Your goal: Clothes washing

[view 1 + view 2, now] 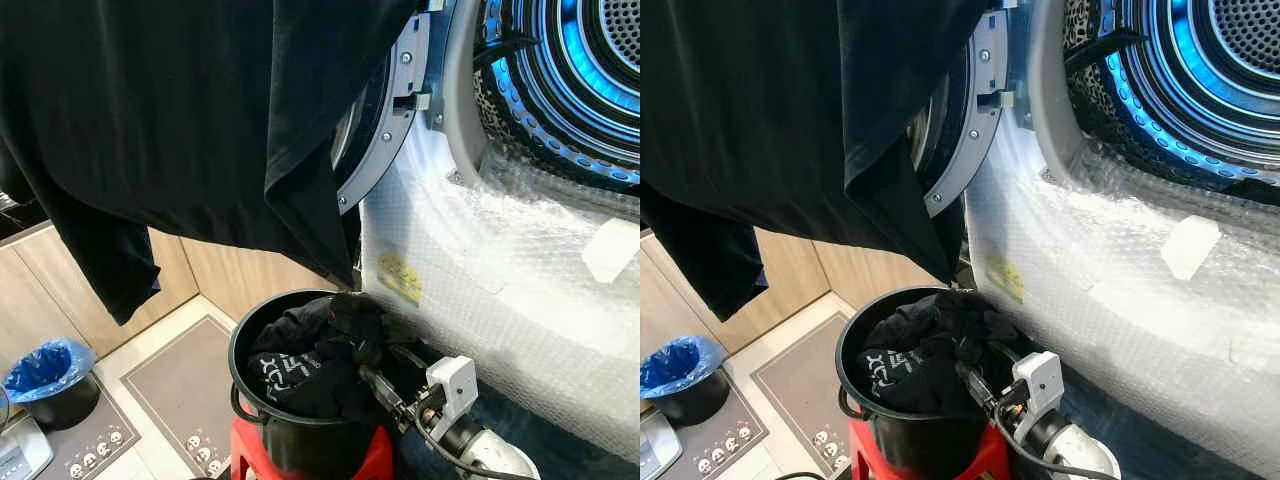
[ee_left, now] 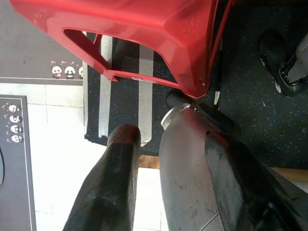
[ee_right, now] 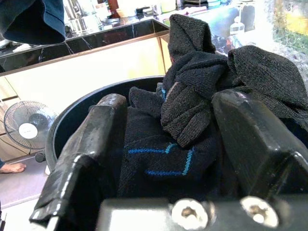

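Observation:
A black bucket [image 1: 238, 345] stands on a red stool [image 1: 250, 452] and holds a heap of dark clothes [image 1: 300, 365]. My right gripper [image 1: 363, 373] reaches into the heap from the right. In the right wrist view its open fingers [image 3: 91, 139] straddle a bunched black knit piece with blue stripes [image 3: 187, 110]. A large black garment [image 1: 170, 120] hangs across the top left, in front of the washer door [image 1: 398, 110]. The drum [image 1: 585, 70] glows blue. My left gripper [image 2: 168, 139] hangs open low beside the stool [image 2: 144, 33], holding nothing.
Bubble wrap covers the washer's front [image 1: 500, 260]. A bin with a blue bag [image 1: 45, 375] and a grey mat [image 1: 185, 385] lie on the floor at left, by wooden cabinets. A fan [image 3: 26, 127] and a person's foot [image 3: 12, 167] lie beyond the bucket.

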Tool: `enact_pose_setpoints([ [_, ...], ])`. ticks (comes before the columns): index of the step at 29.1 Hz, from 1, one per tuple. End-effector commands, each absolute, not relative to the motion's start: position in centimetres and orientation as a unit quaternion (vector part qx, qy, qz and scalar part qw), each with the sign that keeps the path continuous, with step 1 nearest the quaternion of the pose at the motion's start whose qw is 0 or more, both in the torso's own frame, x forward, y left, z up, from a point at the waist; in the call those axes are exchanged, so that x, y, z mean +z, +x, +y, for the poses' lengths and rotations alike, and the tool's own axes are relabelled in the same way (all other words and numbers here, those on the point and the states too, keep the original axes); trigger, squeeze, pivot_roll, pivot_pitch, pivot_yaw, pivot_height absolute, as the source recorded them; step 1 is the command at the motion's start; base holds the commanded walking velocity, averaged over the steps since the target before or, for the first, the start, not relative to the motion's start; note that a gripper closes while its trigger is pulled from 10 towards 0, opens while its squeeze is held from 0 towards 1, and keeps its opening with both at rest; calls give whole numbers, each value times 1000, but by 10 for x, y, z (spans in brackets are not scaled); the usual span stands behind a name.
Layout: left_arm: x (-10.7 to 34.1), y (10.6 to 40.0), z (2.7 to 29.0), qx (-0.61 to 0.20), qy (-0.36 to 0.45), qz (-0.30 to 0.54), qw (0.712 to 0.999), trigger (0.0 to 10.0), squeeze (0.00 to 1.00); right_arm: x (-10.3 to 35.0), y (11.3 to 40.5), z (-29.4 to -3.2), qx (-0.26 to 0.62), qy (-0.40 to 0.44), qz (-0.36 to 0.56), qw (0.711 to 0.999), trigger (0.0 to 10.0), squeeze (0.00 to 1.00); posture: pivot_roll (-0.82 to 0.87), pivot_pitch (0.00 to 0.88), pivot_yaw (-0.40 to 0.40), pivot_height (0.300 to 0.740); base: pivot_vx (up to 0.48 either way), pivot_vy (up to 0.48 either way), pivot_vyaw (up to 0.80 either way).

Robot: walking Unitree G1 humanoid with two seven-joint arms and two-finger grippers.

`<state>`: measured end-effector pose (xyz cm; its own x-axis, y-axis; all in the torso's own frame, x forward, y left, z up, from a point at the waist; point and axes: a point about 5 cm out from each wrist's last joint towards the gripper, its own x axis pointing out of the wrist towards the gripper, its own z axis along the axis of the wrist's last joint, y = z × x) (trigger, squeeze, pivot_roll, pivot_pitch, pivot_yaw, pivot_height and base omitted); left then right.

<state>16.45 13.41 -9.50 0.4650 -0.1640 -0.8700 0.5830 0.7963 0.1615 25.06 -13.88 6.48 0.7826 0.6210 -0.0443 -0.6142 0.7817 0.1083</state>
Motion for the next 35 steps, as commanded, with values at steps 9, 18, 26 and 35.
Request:
enact_pose_setpoints([
  [9,-99,156,134,-224,215,486,817,10000,0,63,251,-139,337,36,44,940,10000,0,-201,0,55,740,0,0,0],
  [18,-99,156,134,-229,223,484,814,10000,0,62,248,-136,338,38,43,939,10000,0,-221,0,66,740,0,0,0],
  [26,-100,154,134,-235,230,484,811,10000,0,60,244,-135,338,42,47,939,10000,0,-228,0,70,740,0,0,0],
  [35,-100,153,133,-237,229,484,810,10000,0,61,244,-135,345,37,48,937,10000,0,-222,0,61,740,0,0,0],
])
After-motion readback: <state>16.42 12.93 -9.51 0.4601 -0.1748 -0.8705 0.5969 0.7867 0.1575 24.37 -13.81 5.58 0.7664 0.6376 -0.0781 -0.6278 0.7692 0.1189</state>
